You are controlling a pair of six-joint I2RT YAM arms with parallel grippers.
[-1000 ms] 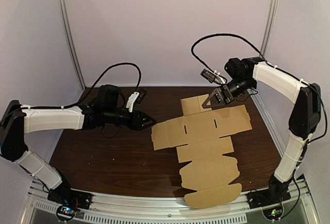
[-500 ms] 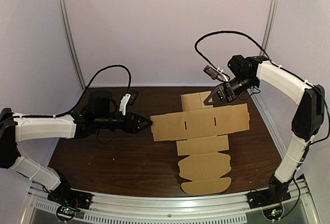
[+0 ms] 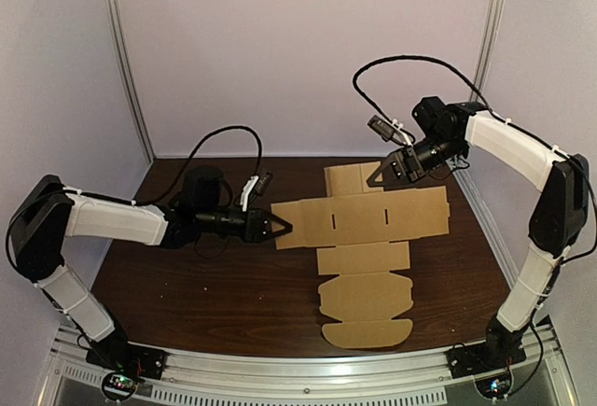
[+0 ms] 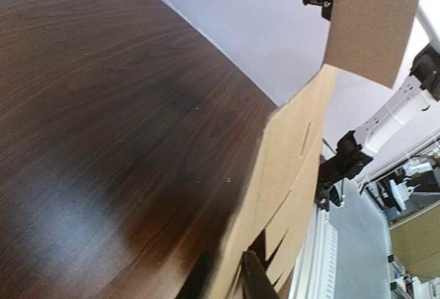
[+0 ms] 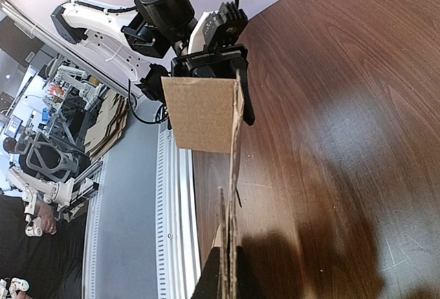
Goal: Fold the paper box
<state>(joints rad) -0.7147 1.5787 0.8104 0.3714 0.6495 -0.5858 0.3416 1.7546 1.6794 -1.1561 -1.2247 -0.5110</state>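
The flat brown cardboard box blank (image 3: pixel 364 229) hangs tilted over the dark table (image 3: pixel 187 285), held at two edges. My left gripper (image 3: pixel 281 229) is shut on the end of its left flap; in the left wrist view the card (image 4: pixel 295 154) runs up from between my fingertips (image 4: pixel 256 282). At the back my right gripper (image 3: pixel 378 179) is shut on the blank's far edge beside the small top flap (image 3: pixel 347 180). The right wrist view shows the sheet edge-on (image 5: pixel 234 175) rising from my closed gripper (image 5: pixel 229 271), with a square flap (image 5: pixel 203 113) and the left gripper (image 5: pixel 213 45) beyond.
White enclosure walls and metal posts (image 3: pixel 126 70) surround the table. An aluminium rail (image 3: pixel 298 373) runs along the near edge between the arm bases. The blank's rounded bottom flap (image 3: pixel 366 333) hangs just above that rail. Both arms' black cables loop above them.
The left gripper has slid right and closed on the left flap. The blank has been raised and drawn toward the back, its bottom flap pulling away from the near rail.
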